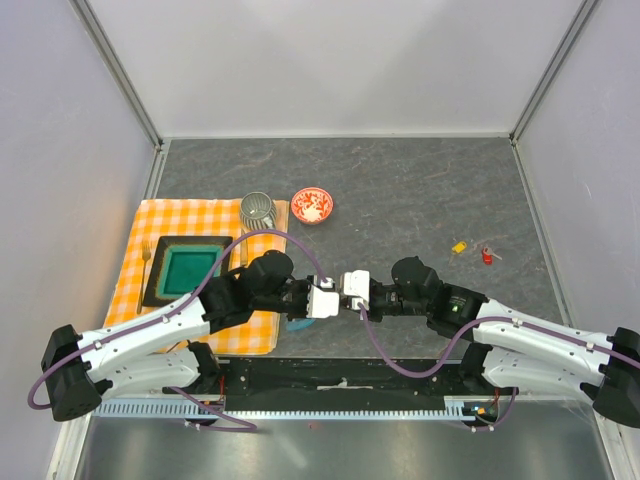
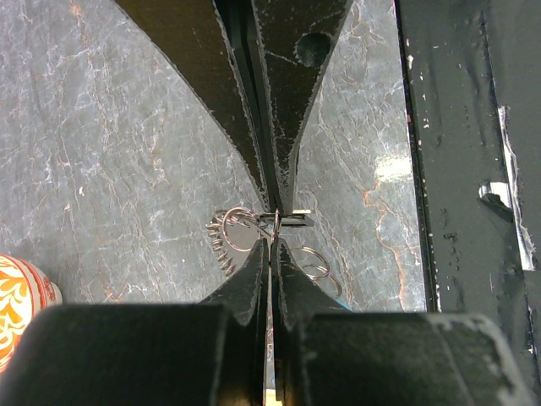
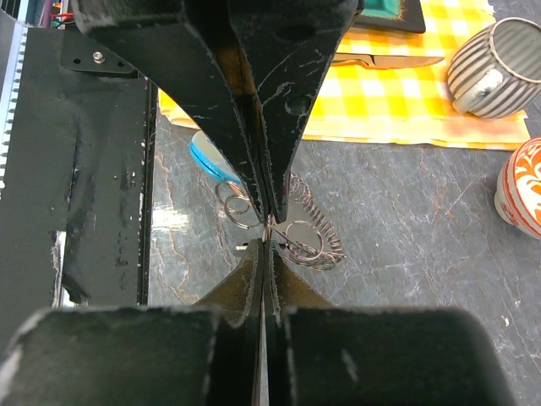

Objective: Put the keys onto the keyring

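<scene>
The left hand (image 2: 270,247) and the right hand (image 3: 266,247) meet tip to tip low over the grey, marble-veined surface (image 1: 400,190). Both have matt black, scuffed, wedge-shaped fingers pressed flat together with no gap between them.

The left hand pinches a thin round wire loop of the keyring (image 3: 311,233), a ring of bright wire fringed with many thin grey metal pieces that fan out like a coil. The keyring is held up above the surface between both hands and spreads to either side of the meeting tips. Its smooth, bright blue crescent-shaped tag (image 3: 205,156) is just beside the left hand's fingers, on their near-edge side.

The right hand nips a tiny black-headed key (image 2: 294,220). Only a short dark flat bar of it shows, jutting sideways from the tips right at the wire loop.

A tiny yellow-headed key (image 1: 458,246) and a tiny red-headed key (image 1: 487,257) lie loose on the surface. They are near each other and well apart from the right hand, beyond it and to its right.

Beyond the left hand sits a glossy red bowl with a white pattern (image 1: 312,205). Just beside the bowl, a ribbed metal cup (image 1: 258,210) stands at the corner of an orange-and-white checked cloth (image 1: 165,220).
</scene>
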Controlling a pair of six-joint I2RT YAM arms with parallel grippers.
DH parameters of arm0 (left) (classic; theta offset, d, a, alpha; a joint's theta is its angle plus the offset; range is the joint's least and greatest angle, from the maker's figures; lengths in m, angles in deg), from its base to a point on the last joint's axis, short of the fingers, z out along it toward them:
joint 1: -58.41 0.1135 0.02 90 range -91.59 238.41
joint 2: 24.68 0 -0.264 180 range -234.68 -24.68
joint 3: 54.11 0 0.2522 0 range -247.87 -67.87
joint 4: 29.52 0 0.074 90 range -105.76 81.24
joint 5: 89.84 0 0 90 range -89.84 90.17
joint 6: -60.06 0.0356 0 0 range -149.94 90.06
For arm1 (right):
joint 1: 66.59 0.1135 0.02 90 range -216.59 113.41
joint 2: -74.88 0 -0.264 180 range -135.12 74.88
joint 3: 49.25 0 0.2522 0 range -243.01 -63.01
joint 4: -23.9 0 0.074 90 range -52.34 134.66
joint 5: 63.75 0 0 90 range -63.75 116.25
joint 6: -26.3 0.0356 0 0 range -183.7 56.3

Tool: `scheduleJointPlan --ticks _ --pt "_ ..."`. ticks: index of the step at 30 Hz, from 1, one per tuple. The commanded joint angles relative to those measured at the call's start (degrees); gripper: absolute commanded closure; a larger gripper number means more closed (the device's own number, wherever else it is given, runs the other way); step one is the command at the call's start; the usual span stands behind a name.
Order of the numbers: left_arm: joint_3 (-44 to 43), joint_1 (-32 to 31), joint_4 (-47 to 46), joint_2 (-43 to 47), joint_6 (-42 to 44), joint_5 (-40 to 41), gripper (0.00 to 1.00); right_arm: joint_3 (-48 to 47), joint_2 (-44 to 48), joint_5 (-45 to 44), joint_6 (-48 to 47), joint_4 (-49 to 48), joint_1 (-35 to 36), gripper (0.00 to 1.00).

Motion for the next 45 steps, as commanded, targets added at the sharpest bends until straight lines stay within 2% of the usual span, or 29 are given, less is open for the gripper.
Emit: scheduleJointPlan --ticks 1,19,45 --pt "-3.3 -0.1 -3.8 -0.3 -3.4 -0.5 0.98 -1.7 -0.5 0.6 -1.1 1.6 1.3 0.99" --pt "-5.5 2.5 -4.9 -1.8 -8.7 -5.2 0.98 -1.7 -1.2 -1.3 -1.9 2.6 3.1 0.98" --pt "-4.6 4.4 -6.5 -3.1 -10.8 -5.0 0.98 1.4 2.1 -6.1 -1.3 -1.2 5.9 0.97"
